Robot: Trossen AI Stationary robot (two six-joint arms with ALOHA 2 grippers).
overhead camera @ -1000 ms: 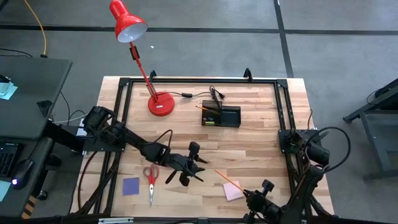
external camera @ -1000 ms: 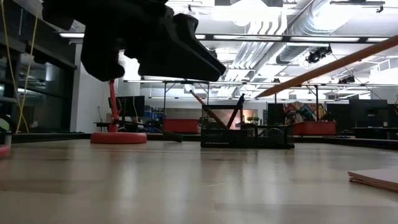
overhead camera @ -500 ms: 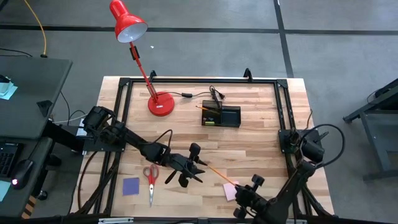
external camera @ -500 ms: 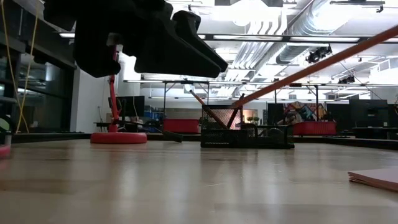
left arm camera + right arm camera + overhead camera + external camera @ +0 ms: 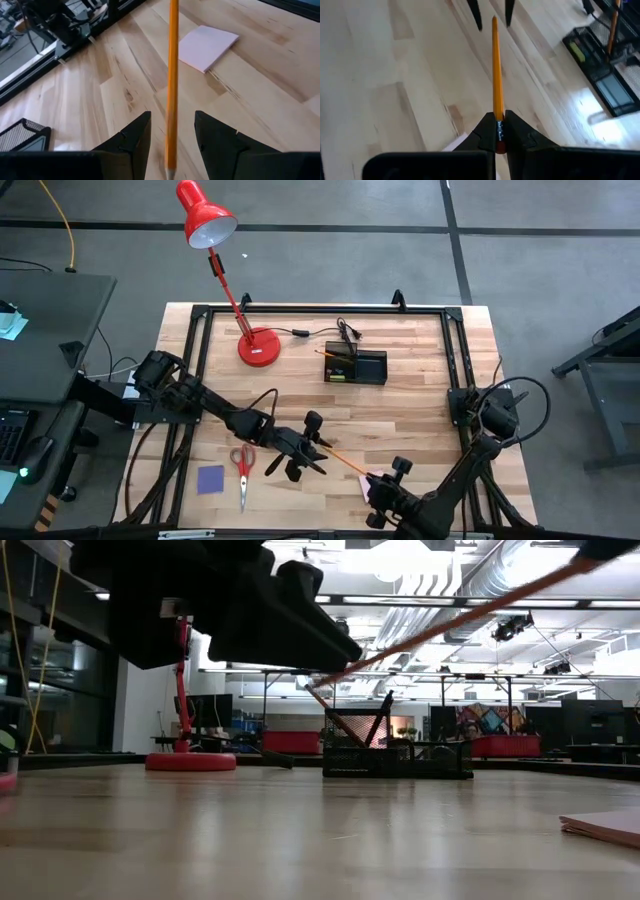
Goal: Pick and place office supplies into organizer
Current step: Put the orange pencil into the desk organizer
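Note:
My right gripper (image 5: 497, 131) is shut on an orange pencil (image 5: 495, 70) above the table's near middle. The pencil's sharpened tip (image 5: 170, 172) reaches in between the open fingers of my left gripper (image 5: 172, 115), with a gap on either side. In the high view the pencil (image 5: 348, 462) spans from my left gripper (image 5: 318, 448) to my right gripper (image 5: 382, 488). A pink pad (image 5: 207, 45) lies flat under my right gripper. The red-handled scissors (image 5: 242, 465) and a blue-purple pad (image 5: 210, 479) lie at the near left. The black organizer (image 5: 356, 367) stands far off, with pens and a pencil leaning in it. My right gripper pinches the pencil's eraser end (image 5: 496, 125) between its two fingers. The fingers come slanting down from the table's near right and lie along the pencil, which sticks straight out ahead of them. The pencil is lifted clear of the table, its tip lower than its eraser end.
A red desk lamp stands with its round base (image 5: 258, 346) at the far left, its cord running to the organizer's far side. A black frame (image 5: 455, 360) borders the table. Bare wood lies between the grippers and the organizer.
My right gripper has moved toward the table's left with the pencil and rolled a little. The pencil's tip, first well short of my left gripper, now lies between its open fingers. The pencil has stayed clear of the table.

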